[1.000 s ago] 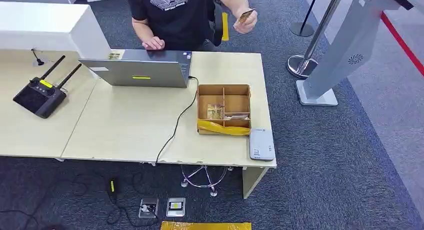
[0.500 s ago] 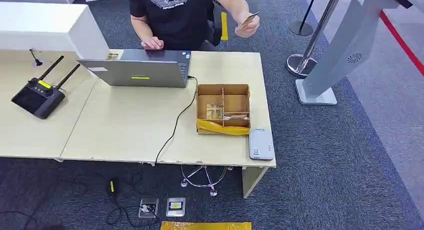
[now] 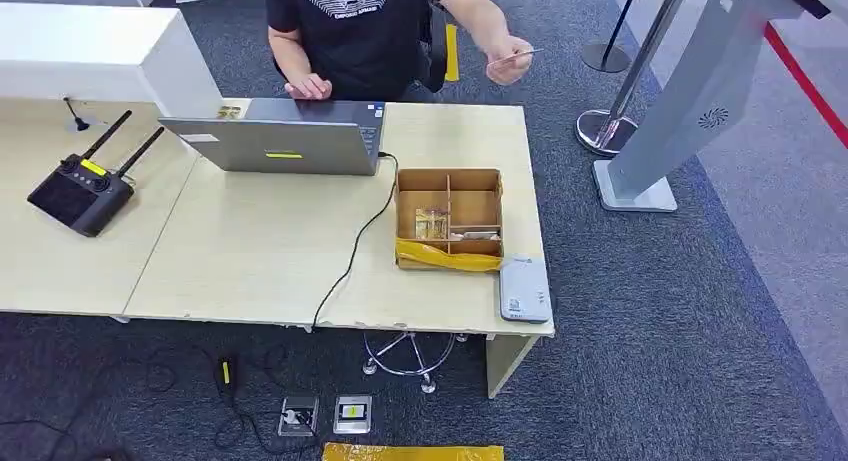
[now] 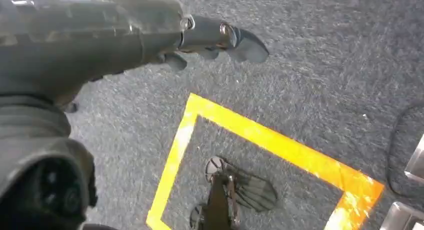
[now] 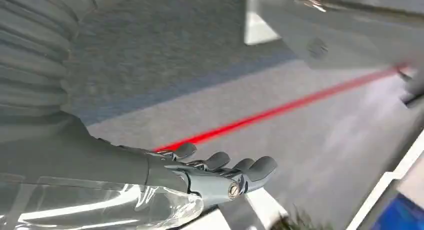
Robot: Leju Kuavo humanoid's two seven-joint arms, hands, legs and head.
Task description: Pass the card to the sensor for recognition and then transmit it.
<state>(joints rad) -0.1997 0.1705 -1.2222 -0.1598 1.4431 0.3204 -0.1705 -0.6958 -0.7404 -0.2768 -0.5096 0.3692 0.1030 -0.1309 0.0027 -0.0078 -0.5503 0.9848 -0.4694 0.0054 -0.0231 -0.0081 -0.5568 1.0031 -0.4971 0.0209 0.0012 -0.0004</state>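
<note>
Grey carpet surrounds a pale desk (image 3: 250, 251) where a person holds out the card (image 3: 516, 55)

Pinched in the person's hand (image 3: 506, 66), the card sits beyond the desk's far corner, well apart from the grey sensor (image 3: 524, 290) at the near edge beside the cardboard box (image 3: 448, 219). Left hand (image 4: 210, 40) hangs over floor tape, fingers loosely apart, holding nothing; right hand (image 5: 220, 172) seems relaxed and empty, though blurred

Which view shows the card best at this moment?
The head view: a person's hand holds the card out edge-on beyond the desk. The wrist views look past the left hand and right hand at floor instead.
</note>
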